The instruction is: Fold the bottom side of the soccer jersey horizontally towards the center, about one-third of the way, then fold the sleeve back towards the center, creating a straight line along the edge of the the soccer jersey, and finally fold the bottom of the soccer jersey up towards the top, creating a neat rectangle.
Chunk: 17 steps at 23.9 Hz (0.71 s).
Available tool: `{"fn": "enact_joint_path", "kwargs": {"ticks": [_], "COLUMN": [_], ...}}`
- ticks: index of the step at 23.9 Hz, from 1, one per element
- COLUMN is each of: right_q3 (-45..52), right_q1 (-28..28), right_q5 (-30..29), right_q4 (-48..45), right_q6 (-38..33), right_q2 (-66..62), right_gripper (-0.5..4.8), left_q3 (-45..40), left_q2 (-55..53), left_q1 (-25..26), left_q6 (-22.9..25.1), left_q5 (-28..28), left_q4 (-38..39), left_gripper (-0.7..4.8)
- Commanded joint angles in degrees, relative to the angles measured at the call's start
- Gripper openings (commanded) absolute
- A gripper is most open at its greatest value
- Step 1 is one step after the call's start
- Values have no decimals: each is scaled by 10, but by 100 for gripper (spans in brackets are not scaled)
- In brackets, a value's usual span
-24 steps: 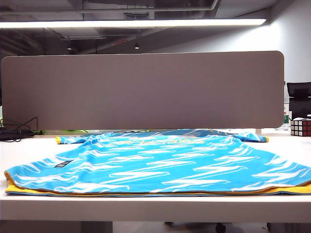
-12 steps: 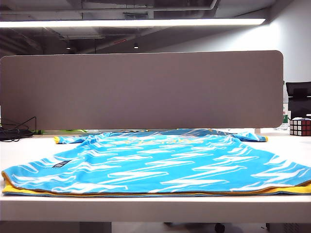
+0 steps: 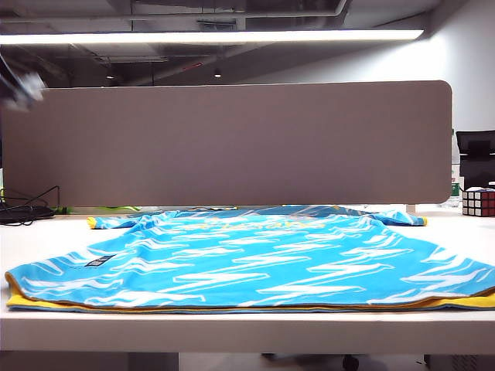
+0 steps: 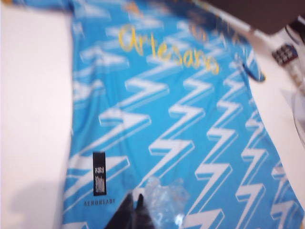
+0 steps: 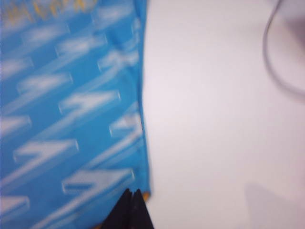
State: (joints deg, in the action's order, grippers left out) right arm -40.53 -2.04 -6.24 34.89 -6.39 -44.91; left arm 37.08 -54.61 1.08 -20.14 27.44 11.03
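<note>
Soccer jersey [image 3: 255,259]: sky-blue with white zigzag streaks, spread flat and unfolded on the white table [image 3: 247,332], zigzag face up. Yellow-trimmed hem lies along the table's near edge in the exterior view; sleeves reach out left and right at the far side, close to the partition. Yellow lettering across the chest shows in the left wrist view, along with a small black label [image 4: 99,173] near the hem reading "AEROREADY".

Left claw [image 4: 132,210]: hangs above the jersey near the black label, dark fingertips pressed together, closed, nothing between them. A crinkled clear patch, unidentifiable through blur, is on the claw just beside the tips. In the exterior view only a blurred fragment shows at the upper left corner.

Right claw [image 5: 131,206]: hangs over the jersey's side edge, where blue cloth meets bare table; fingertips together, closed and empty. A sliver of yellow trim shows just beside the tips. Picture blurred.

Partition [image 3: 228,143]: grey panel standing upright along the far edge of the table, behind the jersey.

Puzzle cube [image 3: 478,202]: coloured squares, at the far right of the table, well apart from the jersey.

Cables [image 3: 27,209]: black, at the far left of the table, beside the partition.
</note>
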Motion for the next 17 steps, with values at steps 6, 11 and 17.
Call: {"fn": "enact_joint_path", "kwargs": {"ticks": [6,11,17], "right_q3": [-48,-47,-47], "right_q1": [-58,-84,-80], "right_q5": [-132,-181,-223], "right_q4": [30,28,-14], "right_q6": [49,45,39], "right_q2": [-170,-263,-333], "right_gripper": [129,282,317], "left_q3": [14,14,14], "left_q2": [-170,-231,-262], "left_q1": [80,87,84], "left_q6": [69,120,130], "left_q5": [104,74,67], "left_q4": [26,43,40], "left_gripper": [-1,200,257]}}
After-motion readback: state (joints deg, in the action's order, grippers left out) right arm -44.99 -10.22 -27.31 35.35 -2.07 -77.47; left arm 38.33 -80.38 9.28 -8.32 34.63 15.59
